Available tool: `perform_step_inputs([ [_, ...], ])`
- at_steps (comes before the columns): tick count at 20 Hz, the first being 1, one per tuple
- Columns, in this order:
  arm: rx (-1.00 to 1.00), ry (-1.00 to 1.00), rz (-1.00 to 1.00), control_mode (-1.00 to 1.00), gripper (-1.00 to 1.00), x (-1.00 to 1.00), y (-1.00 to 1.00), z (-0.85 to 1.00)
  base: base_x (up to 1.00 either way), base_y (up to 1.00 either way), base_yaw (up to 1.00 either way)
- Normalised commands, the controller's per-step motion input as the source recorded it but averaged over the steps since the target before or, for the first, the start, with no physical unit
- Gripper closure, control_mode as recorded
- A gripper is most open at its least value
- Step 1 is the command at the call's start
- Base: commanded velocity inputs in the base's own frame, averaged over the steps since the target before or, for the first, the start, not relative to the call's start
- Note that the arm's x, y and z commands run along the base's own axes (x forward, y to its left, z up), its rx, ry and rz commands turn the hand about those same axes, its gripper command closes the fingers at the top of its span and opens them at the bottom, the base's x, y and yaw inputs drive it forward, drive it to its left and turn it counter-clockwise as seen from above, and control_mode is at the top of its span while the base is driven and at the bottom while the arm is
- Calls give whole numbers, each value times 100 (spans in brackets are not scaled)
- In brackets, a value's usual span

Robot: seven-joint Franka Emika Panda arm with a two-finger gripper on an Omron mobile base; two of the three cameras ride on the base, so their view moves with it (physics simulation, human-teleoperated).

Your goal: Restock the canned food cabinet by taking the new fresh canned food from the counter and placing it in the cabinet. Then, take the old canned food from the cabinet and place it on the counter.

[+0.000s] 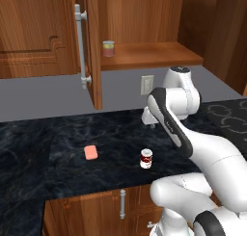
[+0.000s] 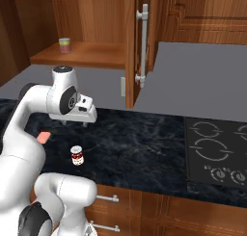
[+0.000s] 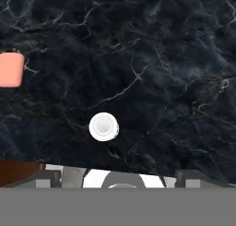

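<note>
The new fresh canned food [image 1: 146,159], a small can with a dark red and white label and silver top, stands upright on the black counter [image 1: 58,138] near its front edge. From above, the hand view shows its round lid [image 3: 103,127]. My gripper [image 2: 83,122] hangs above the counter, behind and higher than the can, pointing down. Its fingertips [image 3: 46,177] stand wide apart, open and holding nothing. The old canned food [image 1: 109,48], pale yellowish-green with a reddish band, sits on the shelf of the cabinet [image 1: 144,54], whose door is open.
A pink sponge [image 1: 90,152] lies on the counter left of the can. The open cabinet door with its silver bar handle [image 1: 82,47] juts out over the counter. A cooktop [image 2: 212,153] is set into the counter at the right. A wall outlet [image 1: 147,84] sits behind the arm.
</note>
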Motion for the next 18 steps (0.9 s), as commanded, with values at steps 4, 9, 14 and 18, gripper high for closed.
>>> perform_step_inputs([
  [4,0,12,0,-100,-100,-3,28,-82,0,0,0],
  [9,0,4,-1,-100,-100,0,38,-71,0,0,0],
  [14,0,0,-3,-100,-100,6,23,-63,0,0,0],
  [18,0,0,-4,-100,-100,7,12,-55,0,0,0],
])
